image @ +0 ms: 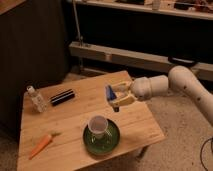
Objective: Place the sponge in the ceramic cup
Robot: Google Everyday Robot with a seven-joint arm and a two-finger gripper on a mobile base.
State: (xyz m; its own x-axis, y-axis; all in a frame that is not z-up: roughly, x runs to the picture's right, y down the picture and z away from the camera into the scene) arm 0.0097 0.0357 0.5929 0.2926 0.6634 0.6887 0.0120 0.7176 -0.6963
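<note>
A blue sponge (110, 93) hangs in the air over the wooden table (75, 117), held at the tip of my gripper (114, 97), which is shut on it. My pale arm (170, 85) reaches in from the right. The ceramic cup (98, 126) stands upright on a dark green plate (102, 138) near the table's front edge. The sponge is above the cup, a little behind it and to its right, not touching it.
A clear plastic bottle (36, 99) stands at the table's left side, with a black bar (62, 97) lying next to it. A carrot (40, 145) lies at the front left. A low metal rail (140, 60) runs behind the table.
</note>
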